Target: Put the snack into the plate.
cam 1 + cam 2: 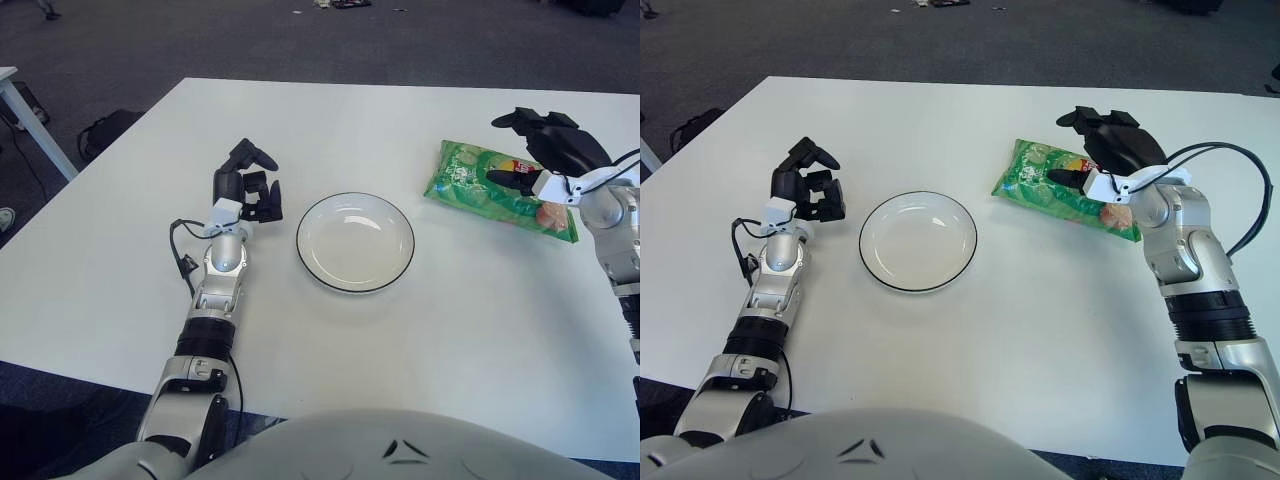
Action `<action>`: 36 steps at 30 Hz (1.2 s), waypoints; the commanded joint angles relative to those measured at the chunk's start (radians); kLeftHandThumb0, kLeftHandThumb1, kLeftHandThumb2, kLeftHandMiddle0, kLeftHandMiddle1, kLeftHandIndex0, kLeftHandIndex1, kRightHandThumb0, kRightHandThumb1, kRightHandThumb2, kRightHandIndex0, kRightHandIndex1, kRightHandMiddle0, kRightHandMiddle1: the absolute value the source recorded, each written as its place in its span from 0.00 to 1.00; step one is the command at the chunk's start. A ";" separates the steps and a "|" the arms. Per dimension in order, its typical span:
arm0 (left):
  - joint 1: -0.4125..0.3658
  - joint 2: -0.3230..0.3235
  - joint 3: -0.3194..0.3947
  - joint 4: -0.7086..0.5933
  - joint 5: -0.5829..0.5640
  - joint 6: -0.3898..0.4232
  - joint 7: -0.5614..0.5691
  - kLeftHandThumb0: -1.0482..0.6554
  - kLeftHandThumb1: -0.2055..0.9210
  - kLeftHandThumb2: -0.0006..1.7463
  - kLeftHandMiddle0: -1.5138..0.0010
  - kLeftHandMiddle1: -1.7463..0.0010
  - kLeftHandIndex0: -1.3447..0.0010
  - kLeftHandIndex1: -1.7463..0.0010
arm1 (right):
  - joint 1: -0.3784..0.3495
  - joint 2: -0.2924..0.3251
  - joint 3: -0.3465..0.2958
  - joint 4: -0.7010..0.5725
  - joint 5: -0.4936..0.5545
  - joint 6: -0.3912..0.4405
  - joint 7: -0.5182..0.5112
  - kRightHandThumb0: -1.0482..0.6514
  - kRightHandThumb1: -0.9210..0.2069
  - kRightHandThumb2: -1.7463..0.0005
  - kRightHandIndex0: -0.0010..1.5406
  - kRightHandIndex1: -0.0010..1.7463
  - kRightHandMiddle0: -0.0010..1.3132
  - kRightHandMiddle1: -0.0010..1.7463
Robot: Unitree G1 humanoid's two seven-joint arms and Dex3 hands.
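On the white table (420, 340) the green snack bag (1055, 188) lies flat, right of the empty plate (355, 242), under the spread, empty right hand (1102, 148); light, crinkly and slippery, best pinched across its middle, while the left hand (248, 188), loosely curled on nothing, shows left of the plate.

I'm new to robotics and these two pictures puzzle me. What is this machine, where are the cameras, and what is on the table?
This is a humanoid robot seen from its own head: two side-by-side cameras look down at a white table, so both pictures show one scene. The black three-fingered left hand shows left of an empty white plate, holding nothing. The right hand hovers with spread fingers over the right end of a green snack bag lying flat to the plate's right. Whether it touches the bag is unclear; the bag is not gripped.
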 commanded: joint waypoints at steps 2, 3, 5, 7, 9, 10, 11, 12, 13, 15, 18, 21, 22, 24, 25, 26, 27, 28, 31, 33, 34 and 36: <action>0.176 -0.060 -0.011 0.117 -0.002 -0.007 0.009 0.31 0.39 0.82 0.09 0.00 0.49 0.00 | -0.033 -0.016 0.031 0.040 -0.034 -0.039 -0.011 0.13 0.04 0.67 0.00 0.26 0.00 0.41; 0.176 -0.060 -0.011 0.117 -0.001 -0.008 0.010 0.31 0.39 0.81 0.09 0.00 0.49 0.00 | -0.035 -0.016 0.034 0.047 -0.036 -0.043 -0.011 0.13 0.04 0.67 0.00 0.25 0.00 0.40; 0.177 -0.060 -0.012 0.118 0.002 -0.008 0.012 0.31 0.39 0.81 0.10 0.00 0.49 0.00 | -0.042 -0.014 0.044 0.073 -0.040 -0.056 -0.009 0.12 0.03 0.67 0.00 0.23 0.00 0.37; 0.177 -0.059 -0.013 0.117 0.005 -0.008 0.014 0.31 0.39 0.81 0.10 0.00 0.49 0.00 | -0.061 -0.009 0.063 0.126 -0.046 -0.075 -0.011 0.10 0.02 0.68 0.00 0.20 0.00 0.33; 0.178 -0.059 -0.014 0.116 0.007 -0.007 0.015 0.31 0.39 0.81 0.10 0.00 0.50 0.00 | -0.089 -0.005 0.084 0.198 -0.051 -0.100 -0.017 0.09 0.01 0.68 0.00 0.17 0.00 0.30; 0.178 -0.059 -0.014 0.115 0.008 -0.007 0.016 0.31 0.39 0.81 0.10 0.00 0.49 0.00 | -0.102 -0.003 0.093 0.230 -0.052 -0.112 -0.019 0.07 0.01 0.68 0.00 0.14 0.00 0.28; 0.179 -0.058 -0.013 0.115 0.008 -0.006 0.017 0.31 0.39 0.81 0.10 0.00 0.49 0.00 | -0.117 -0.002 0.105 0.266 -0.054 -0.127 -0.018 0.06 0.00 0.68 0.00 0.13 0.00 0.26; 0.179 -0.058 -0.013 0.114 0.008 -0.005 0.017 0.31 0.39 0.81 0.09 0.00 0.49 0.00 | -0.129 -0.002 0.113 0.293 -0.055 -0.139 -0.018 0.05 0.00 0.67 0.00 0.11 0.00 0.25; 0.178 -0.058 -0.012 0.115 0.006 -0.005 0.016 0.31 0.39 0.81 0.09 0.00 0.49 0.00 | -0.146 0.002 0.129 0.340 -0.061 -0.157 -0.025 0.04 0.00 0.67 0.00 0.10 0.00 0.24; 0.178 -0.057 -0.011 0.115 0.004 -0.005 0.015 0.31 0.39 0.81 0.09 0.00 0.49 0.00 | -0.169 0.008 0.149 0.399 -0.067 -0.182 -0.036 0.02 0.00 0.67 0.00 0.06 0.00 0.21; 0.178 -0.056 -0.009 0.117 0.000 -0.005 0.012 0.31 0.39 0.81 0.09 0.00 0.49 0.00 | -0.206 0.026 0.186 0.517 -0.082 -0.226 -0.072 0.01 0.00 0.66 0.00 0.03 0.00 0.17; 0.179 -0.055 -0.007 0.116 -0.003 -0.006 0.012 0.31 0.39 0.81 0.09 0.00 0.49 0.00 | -0.228 0.033 0.208 0.583 -0.083 -0.261 -0.084 0.00 0.00 0.65 0.00 0.01 0.00 0.14; 0.180 -0.054 -0.006 0.115 -0.003 -0.006 0.012 0.31 0.39 0.81 0.09 0.00 0.49 0.00 | -0.232 0.032 0.210 0.587 -0.080 -0.268 -0.081 0.00 0.00 0.64 0.00 0.01 0.00 0.13; 0.180 -0.056 -0.006 0.114 0.001 -0.004 0.019 0.31 0.39 0.81 0.10 0.00 0.49 0.00 | -0.240 0.035 0.226 0.617 -0.085 -0.286 -0.090 0.00 0.00 0.63 0.00 0.00 0.00 0.12; 0.180 -0.056 -0.006 0.113 0.002 -0.004 0.022 0.31 0.39 0.81 0.10 0.00 0.49 0.00 | -0.245 0.041 0.238 0.647 -0.093 -0.295 -0.104 0.00 0.00 0.63 0.00 0.00 0.00 0.12; 0.181 -0.057 -0.006 0.113 0.003 -0.004 0.023 0.31 0.39 0.81 0.10 0.00 0.49 0.00 | -0.250 0.045 0.246 0.669 -0.098 -0.303 -0.115 0.00 0.00 0.62 0.00 0.00 0.00 0.12; 0.181 -0.057 -0.006 0.114 0.004 -0.005 0.023 0.31 0.39 0.81 0.10 0.00 0.49 0.00 | -0.255 0.055 0.261 0.710 -0.108 -0.309 -0.134 0.00 0.00 0.62 0.00 0.00 0.00 0.12; 0.181 -0.056 -0.006 0.114 0.004 -0.007 0.023 0.31 0.39 0.81 0.10 0.00 0.49 0.00 | -0.259 0.062 0.272 0.741 -0.114 -0.315 -0.150 0.00 0.00 0.61 0.00 0.00 0.00 0.12; 0.182 -0.056 -0.006 0.114 0.003 -0.008 0.024 0.31 0.39 0.82 0.09 0.00 0.49 0.00 | -0.281 0.085 0.307 0.845 -0.129 -0.320 -0.185 0.00 0.00 0.61 0.00 0.00 0.00 0.14; 0.183 -0.055 -0.006 0.111 0.003 -0.006 0.025 0.31 0.38 0.82 0.09 0.00 0.49 0.00 | -0.298 0.092 0.324 0.890 -0.133 -0.323 -0.195 0.00 0.00 0.61 0.00 0.00 0.00 0.14; 0.183 -0.055 -0.006 0.111 0.004 -0.004 0.025 0.31 0.38 0.82 0.09 0.00 0.49 0.00 | -0.307 0.095 0.332 0.911 -0.135 -0.324 -0.199 0.00 0.00 0.61 0.00 0.00 0.00 0.14; 0.183 -0.053 -0.006 0.110 0.003 0.000 0.025 0.31 0.38 0.82 0.09 0.00 0.48 0.00 | -0.321 0.100 0.345 0.943 -0.138 -0.325 -0.203 0.00 0.00 0.61 0.00 0.00 0.00 0.15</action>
